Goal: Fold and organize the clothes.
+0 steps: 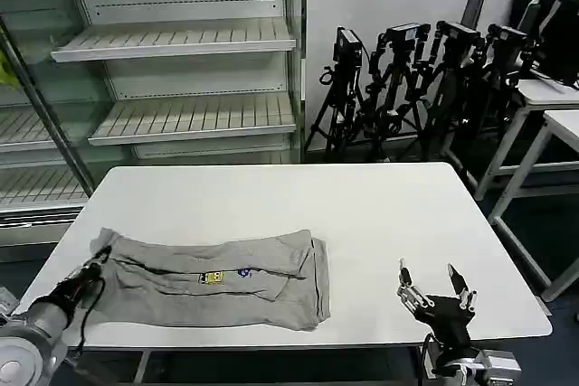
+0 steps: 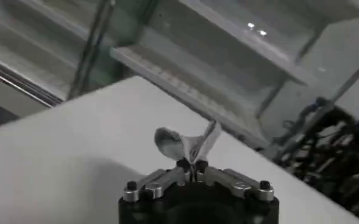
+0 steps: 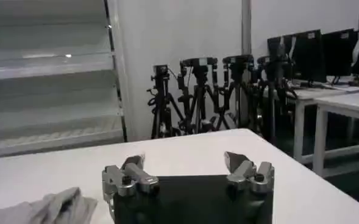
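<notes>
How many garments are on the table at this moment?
1. A single grey T-shirt, partly folded, lies on the near left part of the white table; the left gripper pinches its left edge. The right gripper hovers open, apart from it.

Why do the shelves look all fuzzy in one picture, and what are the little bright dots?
In the left wrist view the shelves are soft and out of focus, while the left gripper pinching the T-shirt is sharper; the dots are glare from lights. In the right wrist view a similar glint sits on the shelving.
</notes>
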You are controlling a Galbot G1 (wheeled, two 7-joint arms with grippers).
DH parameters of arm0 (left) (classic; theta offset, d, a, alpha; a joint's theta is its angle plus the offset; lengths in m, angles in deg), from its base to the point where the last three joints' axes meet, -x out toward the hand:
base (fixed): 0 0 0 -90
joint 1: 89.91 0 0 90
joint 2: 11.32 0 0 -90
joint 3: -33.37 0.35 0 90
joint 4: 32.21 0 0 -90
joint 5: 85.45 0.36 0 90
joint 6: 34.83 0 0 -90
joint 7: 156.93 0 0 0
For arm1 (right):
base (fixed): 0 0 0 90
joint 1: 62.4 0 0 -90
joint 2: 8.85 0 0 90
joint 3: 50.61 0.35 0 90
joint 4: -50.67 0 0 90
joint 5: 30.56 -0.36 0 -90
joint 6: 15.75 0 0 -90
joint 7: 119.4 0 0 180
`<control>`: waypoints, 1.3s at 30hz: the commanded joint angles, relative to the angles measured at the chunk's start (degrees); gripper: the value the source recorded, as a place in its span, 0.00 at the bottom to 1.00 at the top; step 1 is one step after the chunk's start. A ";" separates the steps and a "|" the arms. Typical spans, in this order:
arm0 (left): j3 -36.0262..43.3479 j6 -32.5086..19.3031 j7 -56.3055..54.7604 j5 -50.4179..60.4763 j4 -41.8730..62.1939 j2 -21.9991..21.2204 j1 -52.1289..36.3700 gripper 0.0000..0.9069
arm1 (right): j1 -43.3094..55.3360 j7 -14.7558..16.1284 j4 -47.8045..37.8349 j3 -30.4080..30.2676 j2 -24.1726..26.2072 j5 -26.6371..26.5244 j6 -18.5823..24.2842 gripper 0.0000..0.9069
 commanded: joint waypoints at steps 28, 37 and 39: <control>34.61 -2.65 -3.36 0.99 0.24 -22.77 -11.35 1.00 | 2.65 0.08 -5.19 -2.06 0.08 -0.07 0.78 1.00; 34.18 -3.87 -1.59 5.68 -5.96 -20.22 -9.58 1.00 | 2.75 0.10 -5.18 -2.58 -0.23 0.11 0.78 1.00; 33.46 -3.86 -1.84 6.64 -7.82 -19.56 -9.40 1.00 | 2.80 0.14 -5.18 -2.76 -0.36 0.11 0.79 1.00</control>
